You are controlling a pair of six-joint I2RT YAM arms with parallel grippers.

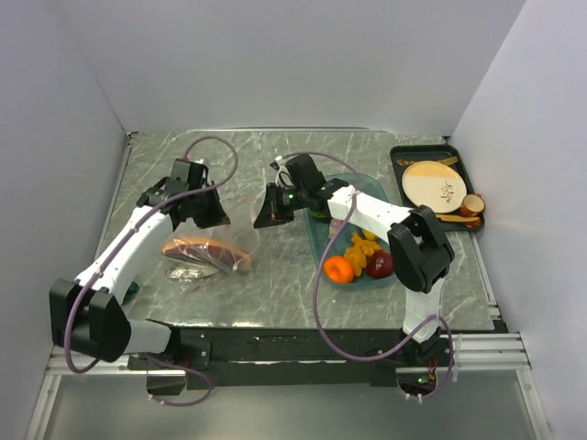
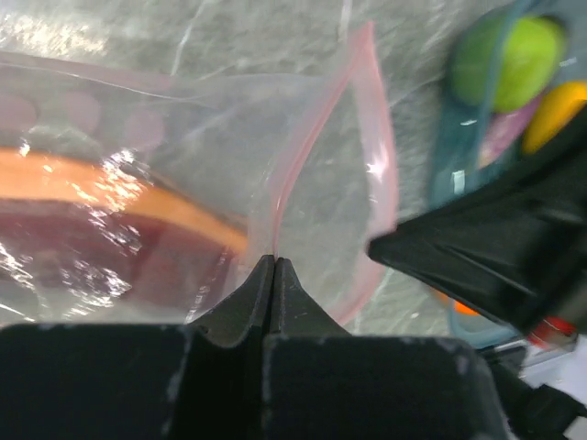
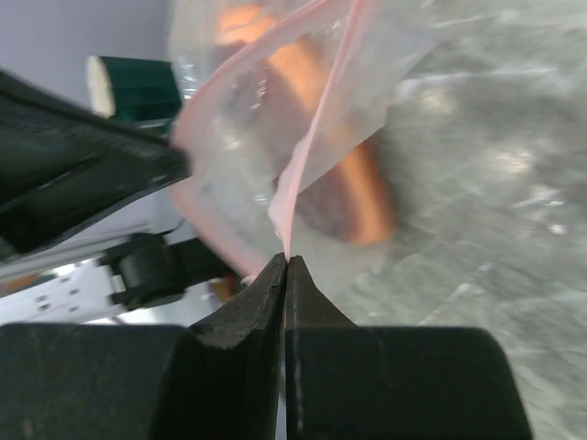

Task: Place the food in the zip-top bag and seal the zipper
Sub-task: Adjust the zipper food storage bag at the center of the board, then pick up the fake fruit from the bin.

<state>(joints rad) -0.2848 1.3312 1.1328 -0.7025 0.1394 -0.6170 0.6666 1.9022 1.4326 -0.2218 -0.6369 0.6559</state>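
Note:
The clear zip-top bag (image 1: 213,249) lies on the table at centre left with a brown-red fish slice (image 1: 206,252) inside. My left gripper (image 1: 213,213) is shut on the pale pink zipper strip (image 2: 316,137) at the bag's mouth. My right gripper (image 1: 267,213) is shut on the other side of the zipper strip (image 3: 312,137), holding the mouth apart. The fish slice shows through the bag in the left wrist view (image 2: 119,247) and the right wrist view (image 3: 344,183). The lime (image 2: 523,60), orange (image 1: 338,269), dark red apple (image 1: 380,265) and orange-yellow bits (image 1: 360,249) sit in the teal tray (image 1: 318,240).
A black tray (image 1: 400,174) at back right carries a beige plate (image 1: 434,185) and cups (image 1: 471,205). White walls enclose the table on three sides. The right arm stretches across the teal tray.

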